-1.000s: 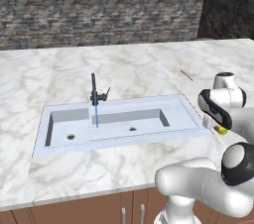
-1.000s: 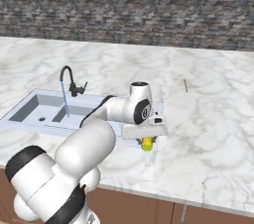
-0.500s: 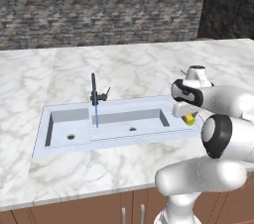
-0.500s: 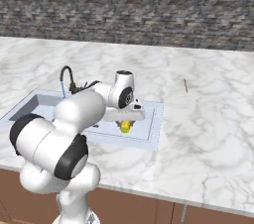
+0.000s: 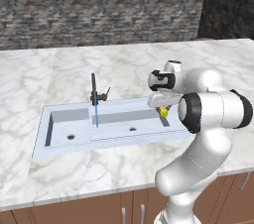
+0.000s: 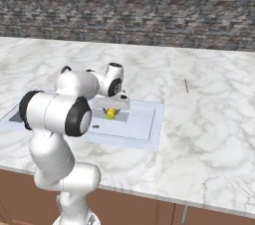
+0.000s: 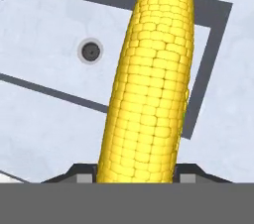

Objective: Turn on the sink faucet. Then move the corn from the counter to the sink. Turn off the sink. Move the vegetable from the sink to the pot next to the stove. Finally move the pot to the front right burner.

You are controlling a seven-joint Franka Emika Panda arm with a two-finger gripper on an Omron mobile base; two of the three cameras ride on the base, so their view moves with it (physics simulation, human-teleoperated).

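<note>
Now the corn [image 7: 149,84] is clamped between the fingers of the gripper [image 5: 162,111], its long axis running straight out from the hand. It is held above the right end of the wide basin of the sink [image 5: 114,131], whose drain [image 7: 91,50] is seen beneath. Water is seen running from the faucet [image 5: 94,90]. A release here would likely drop it into the basin, not onto the worktop [image 5: 74,178].

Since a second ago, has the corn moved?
Yes. The corn, held in the claw, has travelled left from over the counter to above the sink, nearer the faucet.
</note>
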